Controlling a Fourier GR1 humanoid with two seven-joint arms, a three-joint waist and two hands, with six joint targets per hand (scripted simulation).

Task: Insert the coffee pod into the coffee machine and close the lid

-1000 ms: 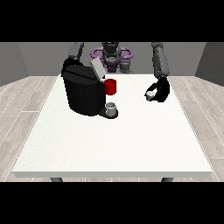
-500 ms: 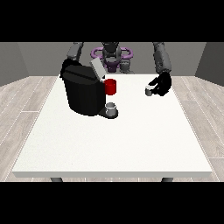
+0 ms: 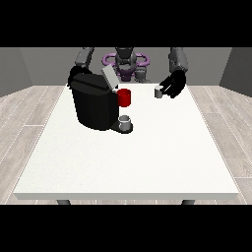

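A: What's around the machine?
B: A red part and a grey cup at its front, lid up.
A: The pod?
B: Pinched in the hand at the view's right, above the bench. The other hand hides behind the machine; fingers unclear.

Matt black machine (plastic-looking).

Hand at the view's left: we find it mostly hidden behind the coffee machine; its fingers we cannot tell.
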